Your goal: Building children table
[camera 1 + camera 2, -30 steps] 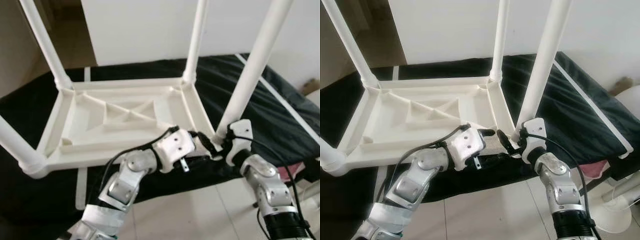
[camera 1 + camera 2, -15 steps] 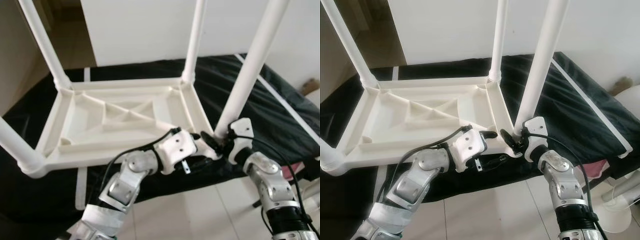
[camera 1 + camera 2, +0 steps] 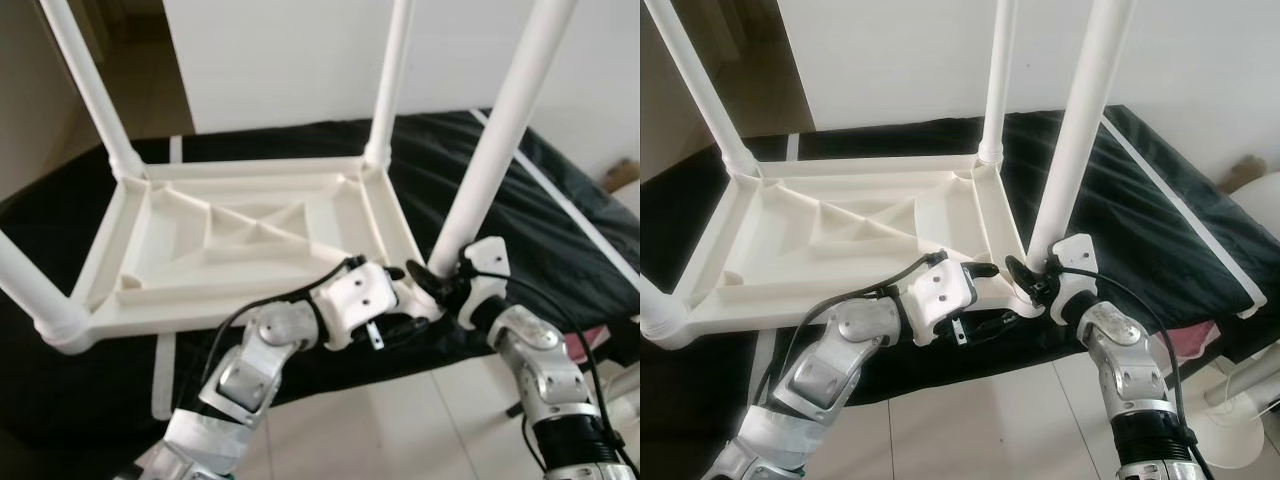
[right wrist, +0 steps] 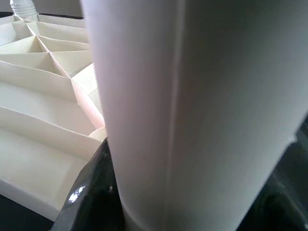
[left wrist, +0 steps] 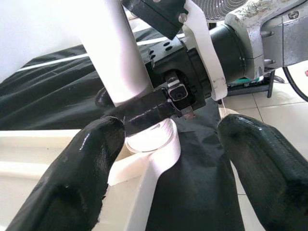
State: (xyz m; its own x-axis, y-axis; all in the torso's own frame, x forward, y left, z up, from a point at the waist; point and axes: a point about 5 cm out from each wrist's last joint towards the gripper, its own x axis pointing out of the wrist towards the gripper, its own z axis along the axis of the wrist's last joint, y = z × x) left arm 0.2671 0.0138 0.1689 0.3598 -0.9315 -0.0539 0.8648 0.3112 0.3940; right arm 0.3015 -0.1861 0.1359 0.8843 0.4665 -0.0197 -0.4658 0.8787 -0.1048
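A white plastic children's table (image 3: 240, 240) lies upside down on a black sheet (image 3: 560, 230), its legs pointing up. My right gripper (image 3: 437, 279) is shut on the near right leg (image 3: 495, 150) at its base, right above the corner socket. In the right wrist view that leg (image 4: 192, 110) stands close between the dark fingers (image 4: 86, 192). My left gripper (image 5: 168, 159) is open just beside the same corner, its two black fingers (image 5: 72, 183) on either side of the socket without touching the leg. The left gripper (image 3: 408, 285) faces the right one.
The other three legs rise at the far right (image 3: 390, 90), far left (image 3: 95, 95) and near left (image 3: 30, 290) corners. A white wall stands behind. A white fan base (image 3: 1240, 420) and a pink object (image 3: 1185, 345) lie on the tiled floor to the right.
The right wrist has turned slightly around the base of the near right leg. The left gripper has edged a little closer to that corner.
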